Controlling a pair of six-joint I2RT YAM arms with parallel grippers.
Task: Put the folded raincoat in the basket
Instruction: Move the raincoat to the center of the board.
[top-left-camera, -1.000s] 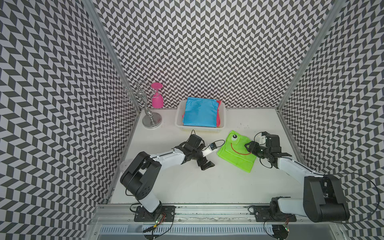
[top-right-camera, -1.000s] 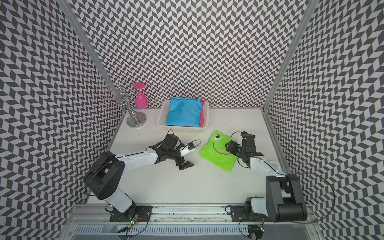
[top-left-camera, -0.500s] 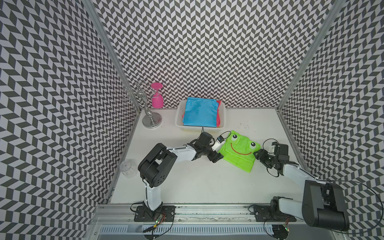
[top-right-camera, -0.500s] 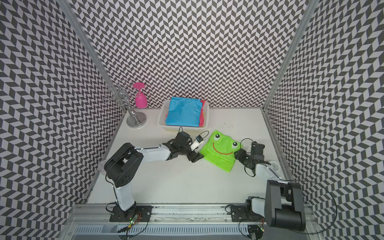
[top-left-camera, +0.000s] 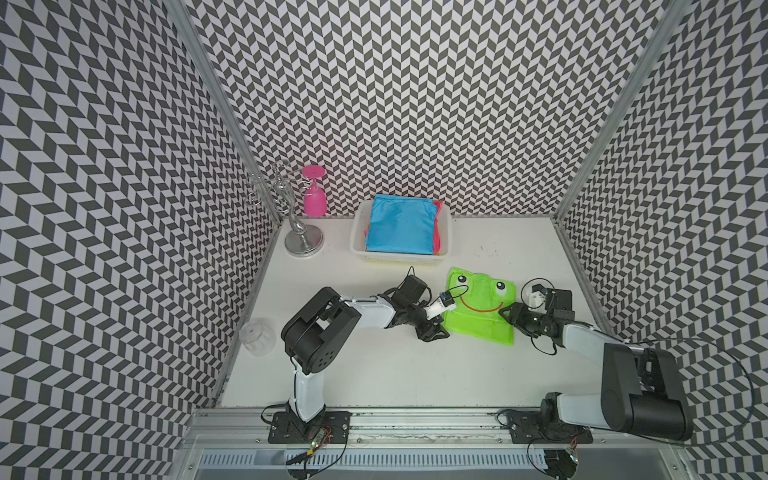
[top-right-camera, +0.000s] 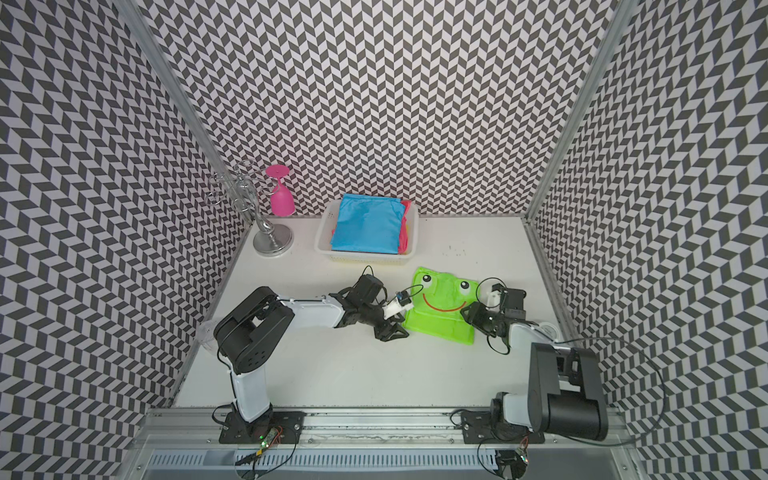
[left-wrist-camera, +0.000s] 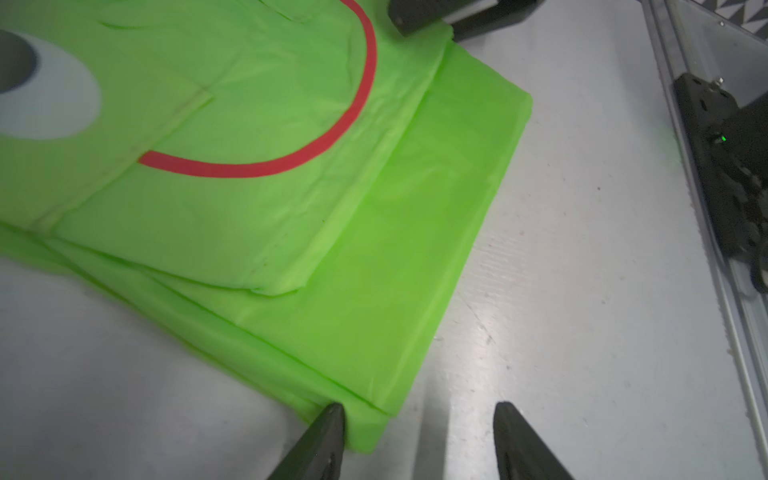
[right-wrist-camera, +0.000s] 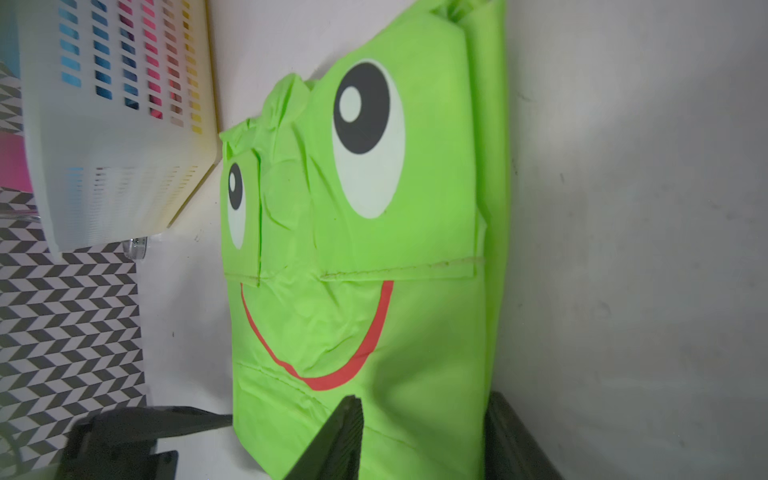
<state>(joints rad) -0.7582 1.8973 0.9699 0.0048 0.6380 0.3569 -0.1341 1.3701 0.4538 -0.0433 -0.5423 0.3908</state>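
The folded raincoat (top-left-camera: 478, 309) (top-right-camera: 442, 307), bright green with a frog face, lies flat on the white table in front of the basket (top-left-camera: 358, 237) (top-right-camera: 322, 237). The white perforated basket holds a blue folded raincoat (top-left-camera: 399, 224) over a pink one. My left gripper (top-left-camera: 441, 326) (left-wrist-camera: 419, 409) is low at the green raincoat's near-left corner, open, with one fingertip (left-wrist-camera: 332, 415) touching that corner and the other on bare table. At the raincoat's right edge my right gripper (top-left-camera: 509, 318) (right-wrist-camera: 424, 401) stands open, one finger over the fabric and one beside the edge.
A silver glass rack (top-left-camera: 301, 237) with a pink goblet (top-left-camera: 313, 199) hanging on it stands at the back left. A clear cup (top-left-camera: 257, 336) sits at the table's left edge. Patterned walls close in three sides, and the basket (right-wrist-camera: 104, 145) stands close behind the green raincoat.
My left gripper has slid right to the raincoat's corner and its jaws have narrowed. The right gripper drew back, then returned to the right edge. The raincoat has turned slightly.
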